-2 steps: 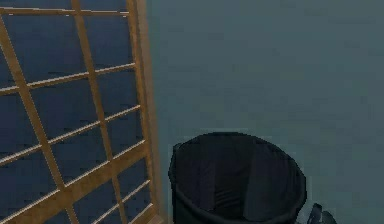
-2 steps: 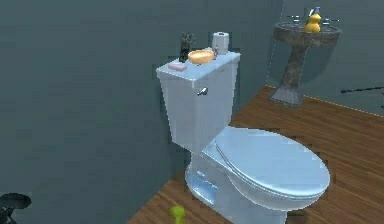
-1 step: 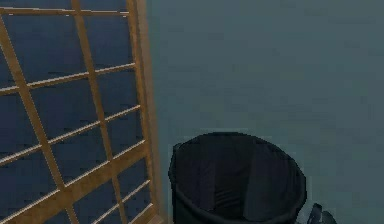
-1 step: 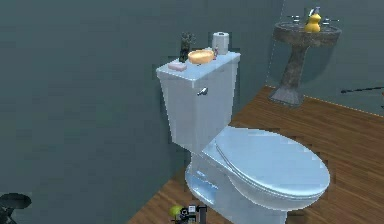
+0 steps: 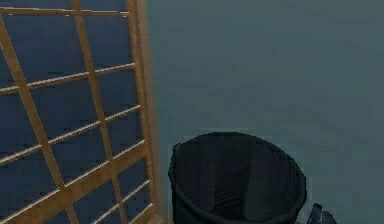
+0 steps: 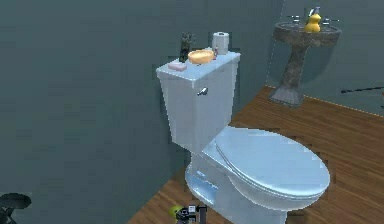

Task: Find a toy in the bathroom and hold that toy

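Observation:
A small yellow duck-shaped toy (image 6: pixel 313 22) sits on the rim of a stone pedestal sink (image 6: pixel 300 42) at the arm side view's far upper right. The gripper (image 6: pixel 187 213) pokes in at that view's bottom edge, a dark body low over the wooden floor beside the toilet's base. Its far end is hard to make out, so I cannot tell whether it holds anything. The duck is far from it, beyond the toilet.
A white toilet (image 6: pixel 255 165) with its lid down stands between gripper and sink. Its tank (image 6: pixel 196 95) carries a paper roll (image 6: pixel 219 42), an orange thing (image 6: pixel 201 56) and a pink bar (image 6: pixel 177 66). A black bin (image 5: pixel 235 182) stands close ahead, beside a wooden lattice screen (image 5: pixel 70 110).

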Motion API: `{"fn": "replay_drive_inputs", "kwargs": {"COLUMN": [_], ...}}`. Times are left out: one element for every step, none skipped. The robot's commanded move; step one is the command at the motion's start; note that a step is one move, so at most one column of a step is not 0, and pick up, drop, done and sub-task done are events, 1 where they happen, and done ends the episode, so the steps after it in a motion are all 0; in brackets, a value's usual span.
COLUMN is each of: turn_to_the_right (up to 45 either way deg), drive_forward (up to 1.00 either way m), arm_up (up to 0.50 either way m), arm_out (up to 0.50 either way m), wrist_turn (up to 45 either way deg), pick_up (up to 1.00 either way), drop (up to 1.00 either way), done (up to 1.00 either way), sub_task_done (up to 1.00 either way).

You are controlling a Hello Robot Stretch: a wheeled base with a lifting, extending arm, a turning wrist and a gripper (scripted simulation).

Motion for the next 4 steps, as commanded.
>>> {"fn": "replay_drive_inputs", "kwargs": {"turn_to_the_right": [0.0,0.0,0.0,0.0], "drive_forward": [0.0,0.0,0.0,0.0], "arm_up": [0.0,0.0,0.0,-0.3], "arm_out": [0.0,0.0,0.0,0.0], "wrist_turn": [45.0,45.0,27.0,0.0], "pick_up": [0.0,0.0,0.0,0.0], "drop": [0.0,0.0,0.0,0.0], "done": [0.0,0.0,0.0,0.0], "sub_task_done": [0.0,0.0,0.0,0.0]}}
